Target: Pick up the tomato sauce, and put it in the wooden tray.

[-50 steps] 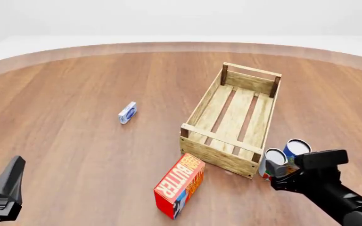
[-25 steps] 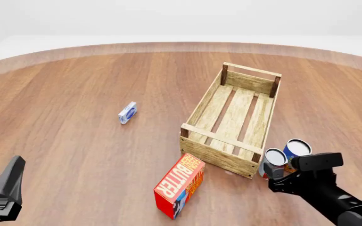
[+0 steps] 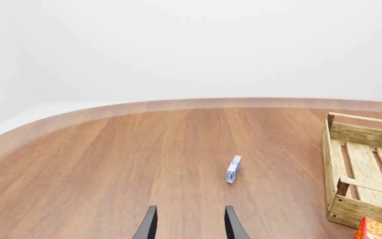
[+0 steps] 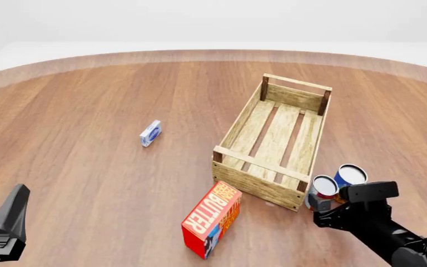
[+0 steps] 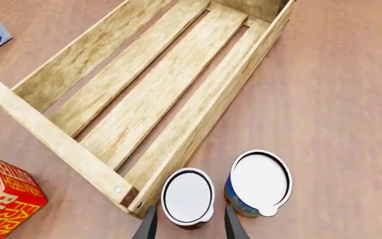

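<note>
The tomato sauce (image 4: pixel 322 188) is a small can with a silvery-white top, upright on the table just off the near right corner of the wooden tray (image 4: pixel 277 142). In the right wrist view the can (image 5: pixel 187 195) stands between my right gripper's (image 5: pixel 189 226) open fingers (image 5: pixel 149 226), with no visible contact. In the front view the right gripper (image 4: pixel 323 207) is on the near side of the can and low. The slatted tray (image 5: pixel 138 99) holds nothing. My left gripper (image 4: pixel 15 203) is open and empty at the near left, and also shows in its wrist view (image 3: pixel 189 226).
A blue-and-yellow can (image 4: pixel 351 177) stands touching or nearly touching the tomato sauce on its right (image 5: pixel 260 181). A red-orange butter box (image 4: pixel 212 218) lies near the tray's near left corner. A small blue-and-white box (image 4: pixel 150 133) lies on the table left of the tray.
My right gripper has come lower and a little to the left, closing in on the tomato sauce. The cans, the tray and the left arm have not moved.
</note>
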`<state>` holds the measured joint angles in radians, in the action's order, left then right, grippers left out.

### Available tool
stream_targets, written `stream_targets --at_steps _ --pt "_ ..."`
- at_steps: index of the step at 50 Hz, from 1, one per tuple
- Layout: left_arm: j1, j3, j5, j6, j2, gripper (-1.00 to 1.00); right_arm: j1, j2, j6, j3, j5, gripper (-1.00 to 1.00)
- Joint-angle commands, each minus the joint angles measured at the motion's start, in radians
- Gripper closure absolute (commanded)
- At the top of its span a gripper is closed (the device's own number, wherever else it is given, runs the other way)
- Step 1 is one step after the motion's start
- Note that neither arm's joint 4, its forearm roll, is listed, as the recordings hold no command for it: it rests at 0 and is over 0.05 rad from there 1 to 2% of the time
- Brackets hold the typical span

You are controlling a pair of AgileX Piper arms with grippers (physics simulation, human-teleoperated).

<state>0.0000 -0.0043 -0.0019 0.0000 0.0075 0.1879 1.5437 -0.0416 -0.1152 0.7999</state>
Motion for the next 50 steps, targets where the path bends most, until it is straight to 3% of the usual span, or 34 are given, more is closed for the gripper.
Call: stream_targets --at_steps 1,13,14,33,50 --pt "0.0 0.0 0.0 0.0 0.0 -1.0 0.003 0.02 -0.002 -0.009 0.009 -1.0" --pt "0.0 0.0 0.0 0.0 0.0 -1.0 0.002 0.03 0.002 -0.013 0.012 -1.0" --pt "0.0 0.0 0.0 0.0 0.0 -1.0 0.0 0.028 0.004 -0.013 0.01 1.0" --pt "0.0 0.0 0.0 0.0 0.0 -1.0 -0.002 0.004 0.005 -0.002 0.0 1.0" --pt "0.0 0.0 0.0 0.0 0.0 -1.0 -0.03 -0.197 0.033 -0.016 -0.171 1.0"
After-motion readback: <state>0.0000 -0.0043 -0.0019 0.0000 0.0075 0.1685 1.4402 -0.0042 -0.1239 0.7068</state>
